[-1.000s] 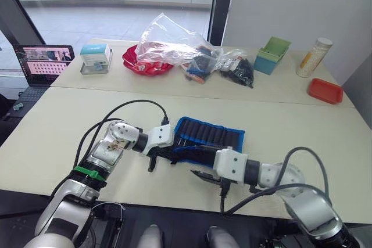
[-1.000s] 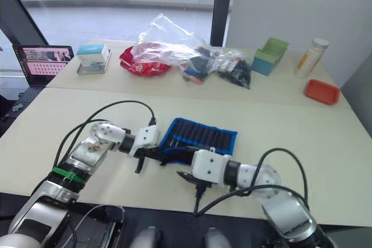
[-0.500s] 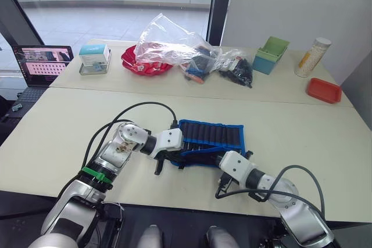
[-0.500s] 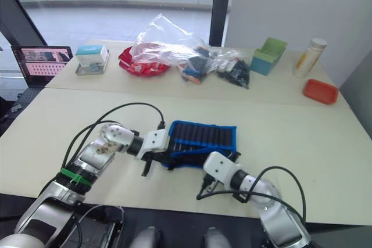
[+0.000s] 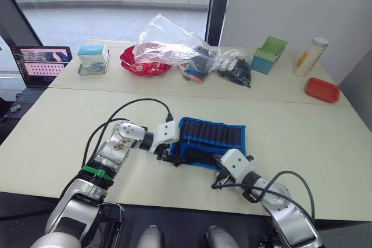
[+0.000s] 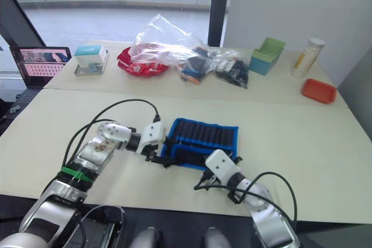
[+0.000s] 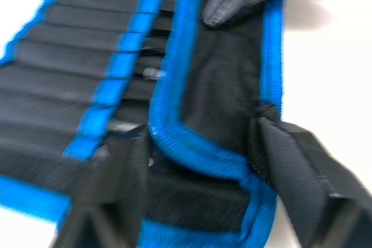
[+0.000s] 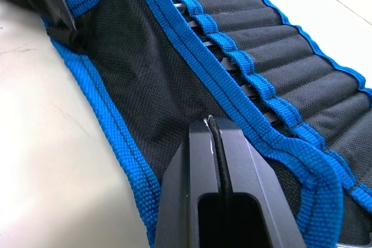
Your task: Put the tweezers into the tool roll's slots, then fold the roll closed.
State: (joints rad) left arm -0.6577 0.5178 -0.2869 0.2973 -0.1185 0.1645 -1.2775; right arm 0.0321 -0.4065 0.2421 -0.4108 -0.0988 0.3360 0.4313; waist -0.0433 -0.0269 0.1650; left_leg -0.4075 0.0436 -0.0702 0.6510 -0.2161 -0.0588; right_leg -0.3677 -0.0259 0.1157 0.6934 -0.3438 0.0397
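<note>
Grippers first, since you have one at each near corner of the tool roll (image 5: 210, 142). Your right gripper (image 8: 216, 137) has its fingers pressed together with a thin fold of black cloth between them, tips resting on the near flap (image 8: 145, 79) toward its right end. Your left gripper (image 7: 197, 137) is spread wide, straddling the flap's left corner, one finger on each side of the blue edging (image 7: 192, 149).

That flap is already turned over the near ends of the slots (image 8: 261, 45), and silvery tweezer tips (image 8: 200, 33) peek out just past its edge. The roll's long axis runs left to right across the table (image 5: 70, 120), so judge the closing fold as going along that length. Your left gripper sits at an end and looks the better placed to start it.

Beyond the roll, on the far table, lie the clear plastic bag (image 5: 168, 42) and the green bin (image 5: 272, 54).
</note>
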